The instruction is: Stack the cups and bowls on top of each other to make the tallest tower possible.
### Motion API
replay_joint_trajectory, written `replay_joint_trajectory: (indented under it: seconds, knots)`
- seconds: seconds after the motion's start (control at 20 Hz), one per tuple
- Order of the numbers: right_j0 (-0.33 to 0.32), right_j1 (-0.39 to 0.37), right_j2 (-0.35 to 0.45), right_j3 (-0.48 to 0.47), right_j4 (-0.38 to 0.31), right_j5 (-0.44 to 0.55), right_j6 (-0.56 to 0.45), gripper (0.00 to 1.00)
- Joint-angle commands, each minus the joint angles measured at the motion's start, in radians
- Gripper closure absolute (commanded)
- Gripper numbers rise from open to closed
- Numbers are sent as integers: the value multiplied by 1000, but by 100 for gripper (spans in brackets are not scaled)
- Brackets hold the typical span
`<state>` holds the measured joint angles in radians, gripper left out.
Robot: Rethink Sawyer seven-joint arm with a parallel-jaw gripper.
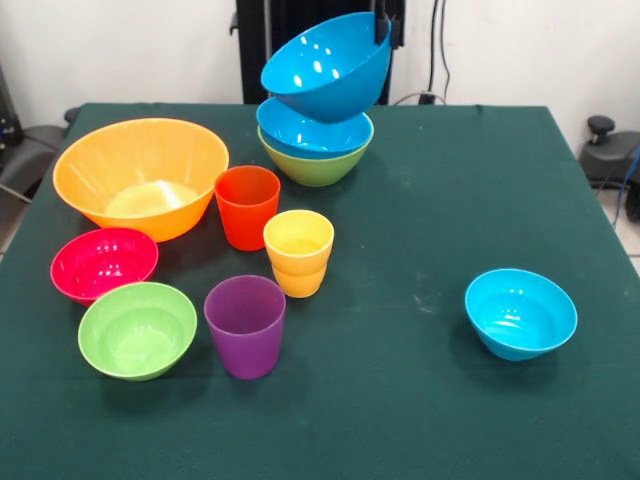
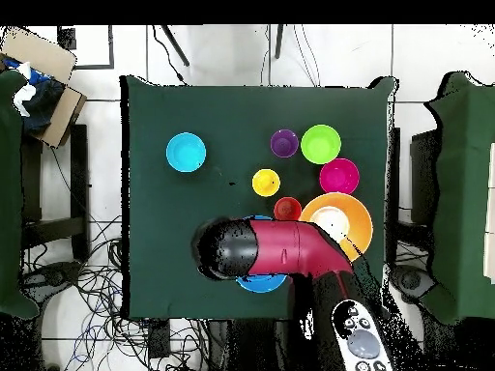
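**Large blue bowl held tilted above the stack at the tabletop's far edge**

In the front view the hand gripped the rim of a large blue bowl (fingers mostly hidden, so their spread was unclear), tipped steeply over the tower, then just a second blue bowl nested in a green one at 12 o'clock on the tabletop. Released at that tilt, I judged the bowl could catch a rim and slide off, or nudge the pile toward the far edge. The cups stood at centre, the huge orange-yellow bowl at 10 o'clock, a light-blue bowl at 4. Dark green cloth; white wall, cables and tiled floor around.
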<state>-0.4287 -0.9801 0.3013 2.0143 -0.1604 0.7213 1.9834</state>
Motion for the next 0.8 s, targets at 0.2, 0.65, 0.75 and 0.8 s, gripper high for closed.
replay_joint_trajectory:
  seconds: [0.2,0.65,0.75,0.8]
  knots:
    - [-7,43,14,112,-45,-148,24,100]
    - [-14,62,-1,122,-64,-187,23,100]
    - [-18,67,-3,121,-68,-193,20,100]
    - [-21,70,-3,122,-70,-196,18,100]
